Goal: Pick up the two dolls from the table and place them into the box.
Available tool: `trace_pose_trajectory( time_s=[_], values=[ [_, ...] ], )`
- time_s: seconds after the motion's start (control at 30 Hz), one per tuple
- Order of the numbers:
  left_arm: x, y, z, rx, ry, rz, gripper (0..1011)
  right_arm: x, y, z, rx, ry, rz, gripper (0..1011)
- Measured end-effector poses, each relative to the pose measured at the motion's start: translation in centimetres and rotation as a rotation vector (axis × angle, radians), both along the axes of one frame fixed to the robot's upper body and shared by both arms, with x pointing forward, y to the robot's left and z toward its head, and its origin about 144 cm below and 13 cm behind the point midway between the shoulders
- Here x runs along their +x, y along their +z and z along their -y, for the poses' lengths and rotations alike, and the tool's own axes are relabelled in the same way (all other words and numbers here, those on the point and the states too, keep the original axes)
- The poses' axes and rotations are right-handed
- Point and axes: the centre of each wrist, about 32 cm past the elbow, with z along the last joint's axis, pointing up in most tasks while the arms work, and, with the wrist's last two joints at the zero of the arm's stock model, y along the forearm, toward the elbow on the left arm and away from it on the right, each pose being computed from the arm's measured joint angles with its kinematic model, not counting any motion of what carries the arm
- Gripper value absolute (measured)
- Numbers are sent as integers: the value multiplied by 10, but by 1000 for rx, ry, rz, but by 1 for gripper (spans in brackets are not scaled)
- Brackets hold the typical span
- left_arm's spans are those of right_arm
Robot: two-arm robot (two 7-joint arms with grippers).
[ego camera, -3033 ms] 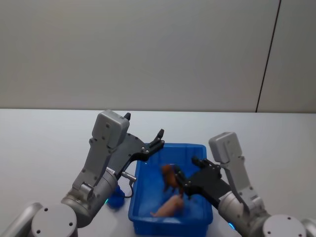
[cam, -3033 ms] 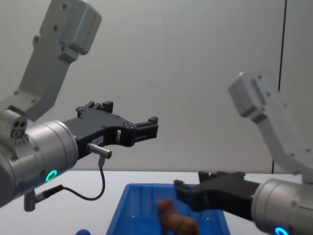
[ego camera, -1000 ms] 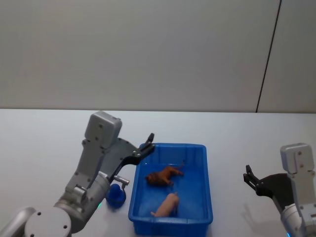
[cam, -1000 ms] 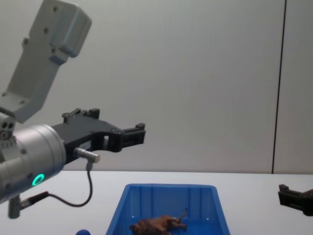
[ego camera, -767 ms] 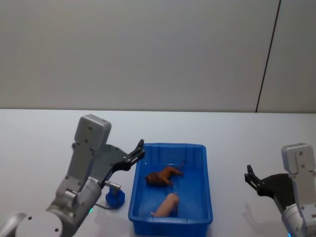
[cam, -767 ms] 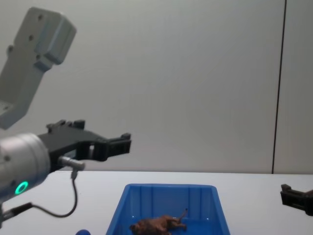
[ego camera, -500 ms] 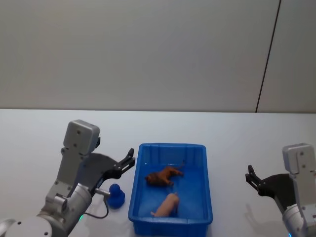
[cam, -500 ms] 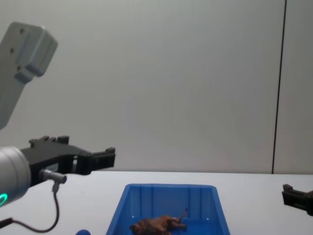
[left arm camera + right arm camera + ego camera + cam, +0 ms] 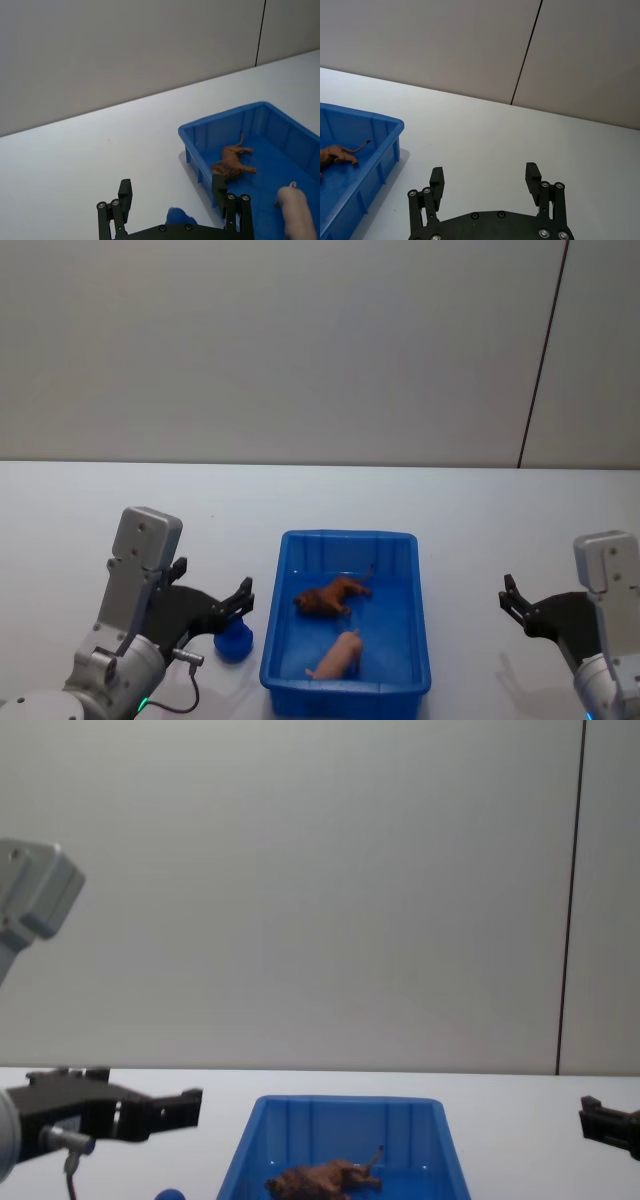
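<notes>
Left gripper (image 9: 243,598): fingers spread wide, nothing in them, lower left of the head view, just left of the box (image 9: 348,534). It has dropped and backed off since half a second ago; three seconds ago it hung over the box's left rim. Right gripper (image 9: 508,597): also wide and empty, at the lower right edge, well apart from the box. Its position is unchanged over the last second; three seconds ago it was over the box, at the brown doll (image 9: 328,597). That doll now lies on its side mid-box, tail toward the far wall. Pink doll (image 9: 340,654) lies nearer the front wall, unmoved. Small blue object (image 9: 233,643) sits on the table (image 9: 100,510) just beside the box's left wall.
</notes>
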Motion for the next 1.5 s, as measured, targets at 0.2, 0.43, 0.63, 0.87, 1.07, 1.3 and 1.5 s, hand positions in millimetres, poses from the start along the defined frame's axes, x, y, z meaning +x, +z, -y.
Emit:
trace_pose_trajectory(
  time_s=[0.2, 0.43, 0.63, 0.87, 1.07, 1.3, 1.5],
  values=[
    [4, -5, -6, 15, 1, -54, 1001, 0, 0, 0, -1, -1, 0, 1001],
    [11, -8, -11, 48, -12, -108, 1001, 0, 0, 0, -1, -1, 0, 1001],
    [19, -9, -13, 77, -25, -143, 1001, 0, 0, 0, -1, -1, 0, 1001],
    [28, -10, -15, 115, -45, -183, 1001, 0, 0, 0, -1, -1, 0, 1001],
    [34, -12, -15, 135, -58, -206, 1001, 0, 0, 0, -1, -1, 0, 1001],
    [40, -13, -15, 155, -73, -229, 1001, 0, 0, 0, -1, -1, 0, 1001],
    [46, -14, -15, 168, -86, -240, 1001, 0, 0, 0, -1, -1, 0, 1001]
  ],
)
